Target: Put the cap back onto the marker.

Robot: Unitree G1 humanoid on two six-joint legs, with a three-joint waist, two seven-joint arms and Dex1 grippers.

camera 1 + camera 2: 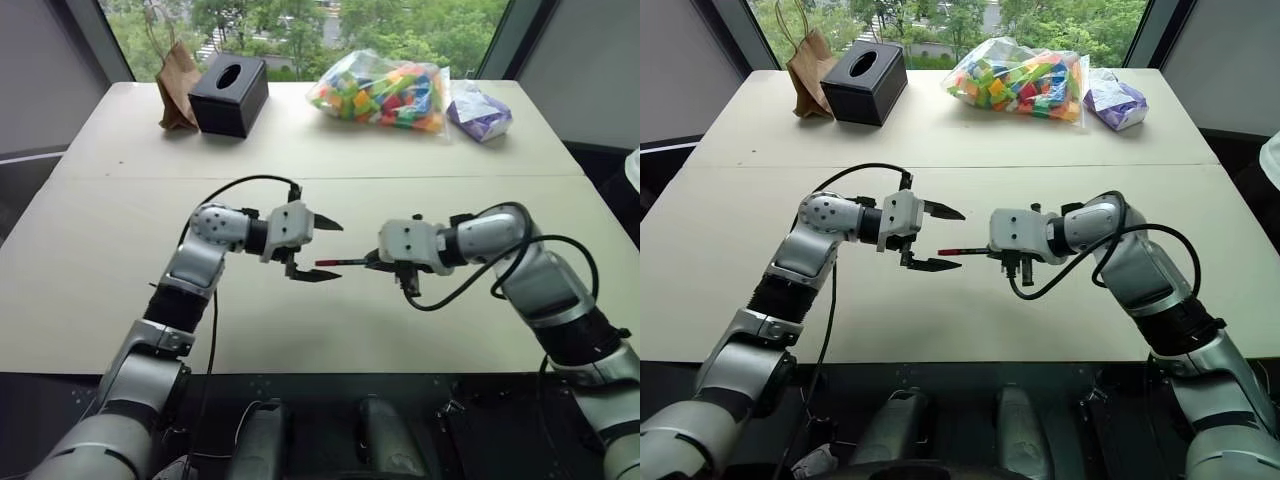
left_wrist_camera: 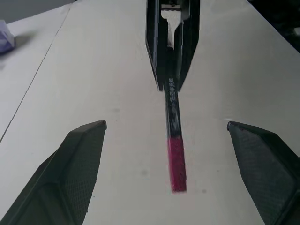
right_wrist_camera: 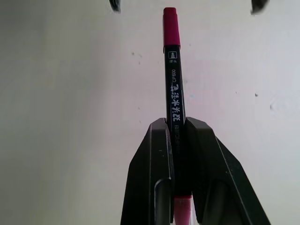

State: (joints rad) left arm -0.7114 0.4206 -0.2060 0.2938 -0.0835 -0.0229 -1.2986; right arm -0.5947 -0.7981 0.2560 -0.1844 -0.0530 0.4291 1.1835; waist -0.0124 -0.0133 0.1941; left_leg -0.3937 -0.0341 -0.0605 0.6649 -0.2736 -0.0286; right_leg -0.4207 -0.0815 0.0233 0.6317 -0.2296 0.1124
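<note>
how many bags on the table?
3, all along the far edge: a brown paper bag left of the tissue box, a clear bag of colourful blocks in the middle, and a small purple bag right of it.

Bright daylight from the far window (image 1: 300, 25), soft shadows, wrist views slightly blurred.

The pale table (image 1: 120, 240) (far edge) bears a tissue box (image 1: 229, 94), paper bag (image 1: 176, 85), toy-block bag (image 1: 382, 92).
</note>
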